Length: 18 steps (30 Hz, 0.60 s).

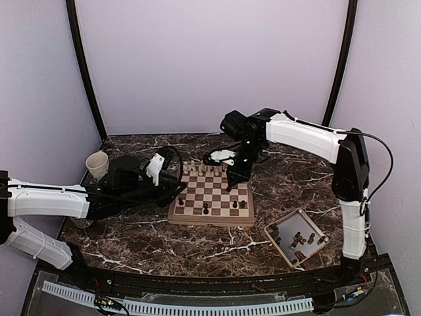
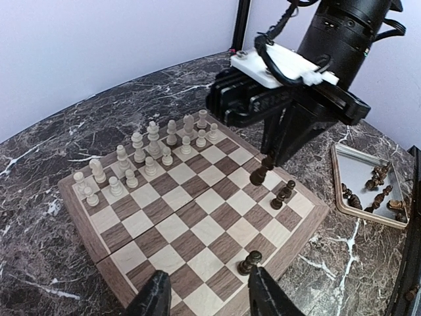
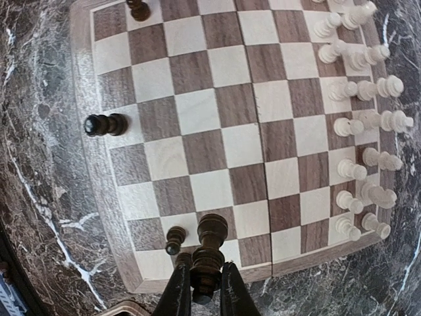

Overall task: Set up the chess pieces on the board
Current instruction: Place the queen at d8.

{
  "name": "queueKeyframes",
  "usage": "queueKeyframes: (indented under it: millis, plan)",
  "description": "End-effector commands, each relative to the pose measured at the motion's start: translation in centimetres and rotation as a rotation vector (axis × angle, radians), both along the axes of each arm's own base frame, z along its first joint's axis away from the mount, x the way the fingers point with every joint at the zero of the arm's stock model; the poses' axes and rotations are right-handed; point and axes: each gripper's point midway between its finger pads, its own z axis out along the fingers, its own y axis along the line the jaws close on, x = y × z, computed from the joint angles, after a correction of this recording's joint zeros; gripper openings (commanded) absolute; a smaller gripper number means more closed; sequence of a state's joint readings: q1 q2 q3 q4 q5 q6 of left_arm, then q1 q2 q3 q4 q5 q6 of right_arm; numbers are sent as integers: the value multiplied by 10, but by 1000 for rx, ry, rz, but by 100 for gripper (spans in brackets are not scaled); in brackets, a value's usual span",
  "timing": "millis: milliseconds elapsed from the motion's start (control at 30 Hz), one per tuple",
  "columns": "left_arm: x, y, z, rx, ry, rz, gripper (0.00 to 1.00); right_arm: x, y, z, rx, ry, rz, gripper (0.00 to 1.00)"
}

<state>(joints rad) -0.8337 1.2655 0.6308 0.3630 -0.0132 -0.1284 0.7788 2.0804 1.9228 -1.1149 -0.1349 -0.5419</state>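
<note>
Chessman [image 3: 212, 232], dark wood, small: pinched btwn right gripper [image 3: 205, 289] jaws, bottom centre of wrist view, at board [image 3: 84, 164] edge row. I judged it light, rigid, slick, tippy; best gripped at neck. Left gripper [image 2: 207, 296] half-spread, empty, bottom of frame.

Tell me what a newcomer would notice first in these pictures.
The right gripper pinches a dark chessman over the right side of the board. Cream chessmen fill its two far ranks, while the left gripper hangs open by its left edge. A beige tray of loose dark pieces lies at near right.
</note>
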Motion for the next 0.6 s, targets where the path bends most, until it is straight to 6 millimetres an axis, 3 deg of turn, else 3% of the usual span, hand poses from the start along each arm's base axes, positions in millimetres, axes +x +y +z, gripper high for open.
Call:
queueKeyframes:
  millis: [0,567]
  plan:
    - [1,18,5,-10,-19,65,43,-23,18,-3,-16,31,74,3]
    - [-3,28,7,-42,-29,89,44,-61,48,-26,-47,94,184,5]
